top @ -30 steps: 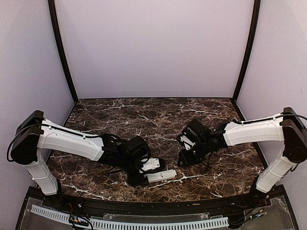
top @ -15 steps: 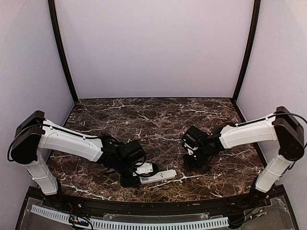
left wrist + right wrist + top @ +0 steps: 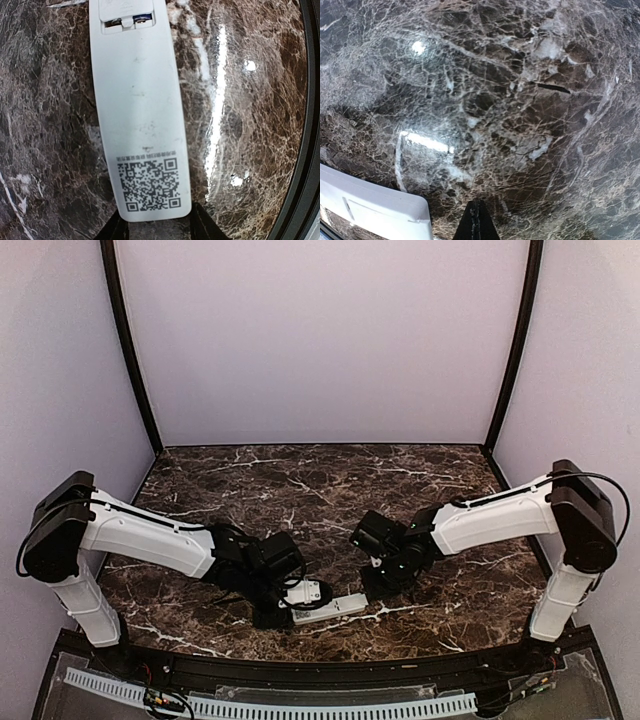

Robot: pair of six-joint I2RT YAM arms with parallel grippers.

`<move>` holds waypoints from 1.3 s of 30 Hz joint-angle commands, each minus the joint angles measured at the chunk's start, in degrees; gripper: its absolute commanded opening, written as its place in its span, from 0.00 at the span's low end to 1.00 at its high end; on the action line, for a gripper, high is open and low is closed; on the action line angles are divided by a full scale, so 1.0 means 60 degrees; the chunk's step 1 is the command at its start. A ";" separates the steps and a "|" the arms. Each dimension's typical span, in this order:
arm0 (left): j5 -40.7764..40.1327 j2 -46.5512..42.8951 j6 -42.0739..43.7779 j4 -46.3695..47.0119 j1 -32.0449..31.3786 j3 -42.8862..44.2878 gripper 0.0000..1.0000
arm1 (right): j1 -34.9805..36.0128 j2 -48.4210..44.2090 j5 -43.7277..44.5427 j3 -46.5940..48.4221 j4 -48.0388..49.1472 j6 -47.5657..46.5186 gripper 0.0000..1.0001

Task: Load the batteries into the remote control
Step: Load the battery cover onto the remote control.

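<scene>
Loading step, near finish. Remote (image 3: 142, 115) back-up on counter (image 3: 240, 125), near end between left jaws; can't tell if clamped. Batteries (image 3: 142, 19) look seated in recess at far end. Right jaws closed, empty, just beside remote. Next, likely: push battery cover shut, which needs a steady hold and a light push.

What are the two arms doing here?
The remote control lies back-up on the marble table, with its QR label showing. The left gripper straddles its near end, but it is unclear whether it is clamped yet. At the far end, the batteries appear to sit in the recess. The right gripper is shut with nothing visible in it, low beside that far end.
</scene>
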 commanded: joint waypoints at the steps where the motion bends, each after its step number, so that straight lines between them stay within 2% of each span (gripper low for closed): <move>1: 0.0144 0.0055 0.0228 -0.0133 0.0008 -0.0206 0.39 | 0.0262 0.0326 -0.0023 -0.0068 -0.0634 0.0473 0.00; 10: 0.0207 -0.0019 0.0201 -0.0148 0.0000 -0.0043 0.35 | 0.0313 0.0101 -0.0323 -0.0194 -0.0387 0.0676 0.00; 15: -0.0014 -0.0459 -0.0151 0.0287 0.0000 0.0004 0.46 | 0.0301 -0.0139 -0.0003 -0.0281 -0.0610 0.0648 0.00; 22: -0.1070 -0.1406 -0.1080 0.0732 -0.0138 -0.0369 0.53 | 0.0128 -0.0343 0.0140 -0.0605 -0.0510 0.0157 0.00; 27: -0.0788 -0.2368 -0.2318 0.0340 -0.0388 -0.0617 0.54 | -0.0068 -0.0659 0.0224 -0.0930 -0.0357 -0.0195 0.00; 30: -0.0355 -0.3420 -0.3528 0.0890 -0.0462 -0.1134 0.55 | -0.0188 -0.0794 0.0128 -0.0964 -0.0248 -0.0413 0.00; 33: -0.1249 -0.4336 -0.5269 0.1747 -0.0469 -0.1951 0.55 | -0.0206 -0.0867 0.0179 -0.0901 -0.0172 -0.0579 0.00; 35: -0.2165 -0.4919 -0.7862 0.2307 -0.0468 -0.2464 0.46 | -0.0235 -0.0826 0.0213 -0.0758 -0.0094 -0.0630 0.00; 36: -0.2458 -0.5195 -0.8566 0.2388 -0.0468 -0.2781 0.43 | -0.0226 -0.0768 0.0230 -0.0682 -0.0090 -0.0615 0.00; 37: -0.2942 -0.5324 -0.9998 0.2348 -0.0476 -0.2937 0.37 | -0.0237 -0.0703 0.0237 -0.0588 -0.0062 -0.0584 0.00; 39: -0.3413 -0.5566 -1.1679 0.1892 -0.0489 -0.3347 0.30 | -0.0200 -0.0581 0.0282 -0.0466 0.0024 -0.0516 0.00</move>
